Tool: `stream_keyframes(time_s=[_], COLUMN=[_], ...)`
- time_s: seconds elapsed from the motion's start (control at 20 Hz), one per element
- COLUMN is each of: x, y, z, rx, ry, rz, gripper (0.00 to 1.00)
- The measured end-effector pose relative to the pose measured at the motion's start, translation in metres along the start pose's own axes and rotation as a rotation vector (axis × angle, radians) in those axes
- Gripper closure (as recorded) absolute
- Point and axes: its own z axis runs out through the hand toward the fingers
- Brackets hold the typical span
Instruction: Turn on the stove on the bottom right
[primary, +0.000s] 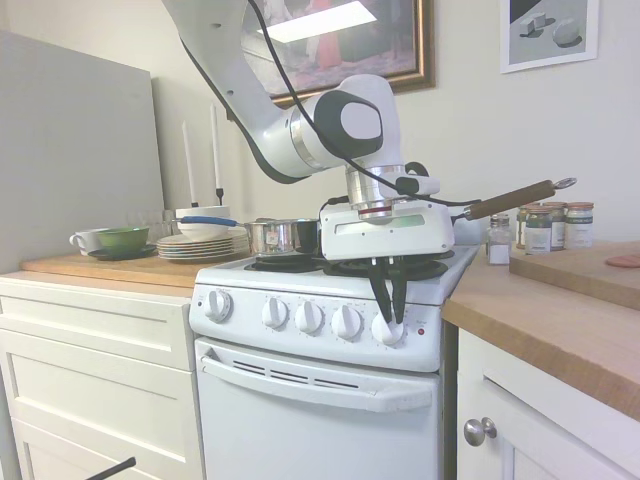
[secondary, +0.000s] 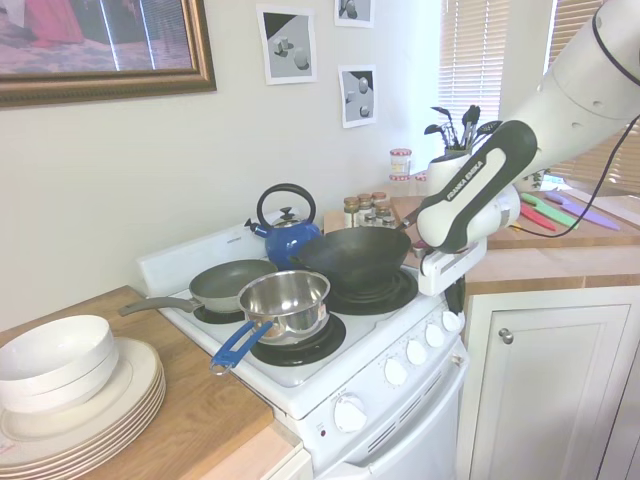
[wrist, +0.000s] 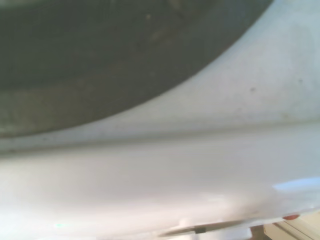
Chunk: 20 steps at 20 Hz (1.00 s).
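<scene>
Stacked plates (secondary: 85, 405) nearest, on the table left of the stove (primary: 320, 345). Hand (primary: 389, 318) clenched around end knob (primary: 388, 330) beside red light (primary: 421, 331). Grip made; probably turning left to do, burner state unclear.

White stove (primary: 320, 350), white knobs (primary: 309, 317) in a row, a small red light (primary: 421, 331) beside the end knob. On the stove: black wok (secondary: 350, 256), shiny steel pot (secondary: 285, 300) with a blue handle, blue kettle (secondary: 284, 235) behind. Beside the stove, cream plates (secondary: 95, 410) on the tan wooden surface (secondary: 200, 420).
</scene>
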Motion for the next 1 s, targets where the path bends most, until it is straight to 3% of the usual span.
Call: stream_keyframes(time_s=[1.0], x=[-0.0066], y=[-0.0099], z=[-0.0031], rx=[-0.014], ry=[0.002], rz=[-0.02], gripper=[1.0])
